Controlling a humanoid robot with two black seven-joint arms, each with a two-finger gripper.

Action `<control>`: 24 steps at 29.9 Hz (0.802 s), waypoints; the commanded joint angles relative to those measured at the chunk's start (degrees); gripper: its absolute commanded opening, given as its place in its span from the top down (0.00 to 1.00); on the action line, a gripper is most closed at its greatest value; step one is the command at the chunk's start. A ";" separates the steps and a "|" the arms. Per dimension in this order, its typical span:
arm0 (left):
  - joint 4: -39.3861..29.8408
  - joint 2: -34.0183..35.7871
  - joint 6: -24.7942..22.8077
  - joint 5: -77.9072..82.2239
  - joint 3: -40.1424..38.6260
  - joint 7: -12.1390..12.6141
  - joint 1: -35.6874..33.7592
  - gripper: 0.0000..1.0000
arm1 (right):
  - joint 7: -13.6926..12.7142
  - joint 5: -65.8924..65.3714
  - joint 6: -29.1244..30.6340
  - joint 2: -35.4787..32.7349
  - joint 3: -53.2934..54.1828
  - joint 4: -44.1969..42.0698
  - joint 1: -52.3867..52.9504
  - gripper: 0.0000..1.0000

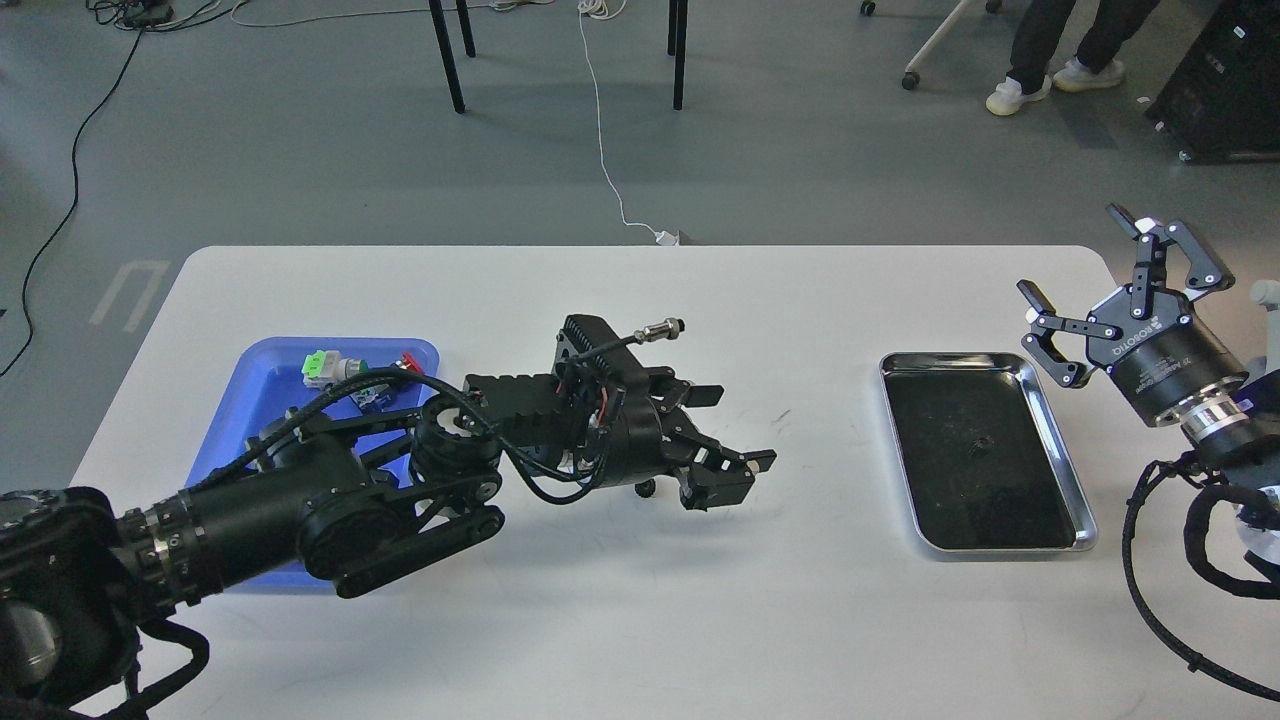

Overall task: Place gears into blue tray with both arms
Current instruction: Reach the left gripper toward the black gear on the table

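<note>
Gear (978,443): small black one on white table (600,610) near its centre, just below left gripper's body. Blue tray (262,380) at table's left, holding push-button switches (335,368) with green and red parts, partly hidden under left arm. Left gripper (735,430) low over table centre, fingers parted, nothing between. Right gripper (1085,290) raised beside steel tray, fingers spread wide, empty.

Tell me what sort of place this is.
Probably a robotics lab or workshop: a white table holding a blue tray of switches and a steel tray, cables trailing over a grey floor, a bystander's feet nearby.
</note>
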 commanded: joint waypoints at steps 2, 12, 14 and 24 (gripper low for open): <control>7.25 -4.87 6.15 4.92 1.61 -0.04 0.77 0.13 | 0.00 0.10 -0.01 -0.12 0.69 -0.84 -2.40 0.01; 11.31 -5.50 6.34 4.92 2.14 -0.21 2.79 0.20 | 0.00 0.02 -0.01 -0.03 2.09 -0.67 -2.40 0.01; 10.70 -3.75 6.34 4.92 2.05 -0.39 3.32 0.20 | 0.00 0.02 -0.01 -0.03 2.36 -0.75 -2.40 0.01; 0.68 8.74 5.90 4.92 3.19 -0.30 4.73 0.28 | 0.00 -0.16 -0.01 0.23 3.50 -1.02 -2.40 0.02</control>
